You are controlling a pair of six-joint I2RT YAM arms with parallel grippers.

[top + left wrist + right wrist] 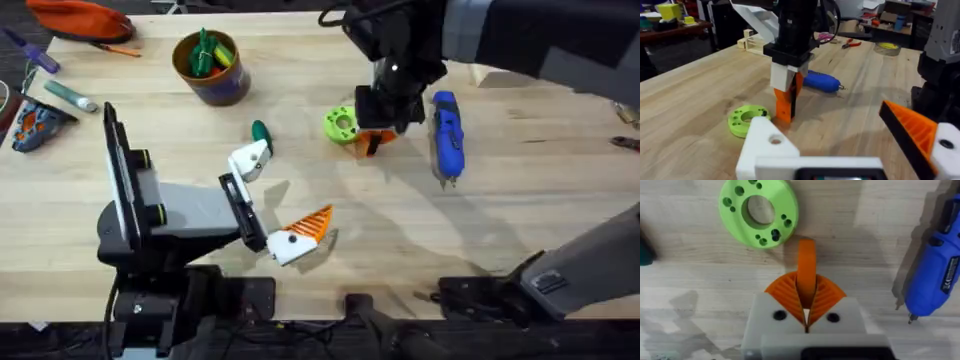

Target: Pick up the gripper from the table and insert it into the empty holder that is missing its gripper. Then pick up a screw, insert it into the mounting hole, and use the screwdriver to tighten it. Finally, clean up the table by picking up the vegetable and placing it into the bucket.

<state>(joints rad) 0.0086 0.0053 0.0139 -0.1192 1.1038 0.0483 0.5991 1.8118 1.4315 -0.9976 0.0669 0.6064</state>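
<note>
1. Nearest the overhead camera, the left end effector [268,205] is lying low at about 7 o'clock on the bench [400,230], its fingers spread wide and holding nothing; one finger is the bare white holder [250,160], the other carries an orange ribbed pad.
2. At about 1 o'clock, the right end effector [378,135] is pinching the gripper [806,265] between its pads, upright and at or just above the wood.
3. A green disc [341,124] is sitting just beside it; the screwdriver [446,136] is lying near, toward 2 o'clock.
4. The vegetable [261,131] is resting near the holder; the bucket [210,66] is standing at 11 o'clock.
5. The pick-up step appears to be in hand; next, carrying the gripper to the holder and lining it up.
</note>
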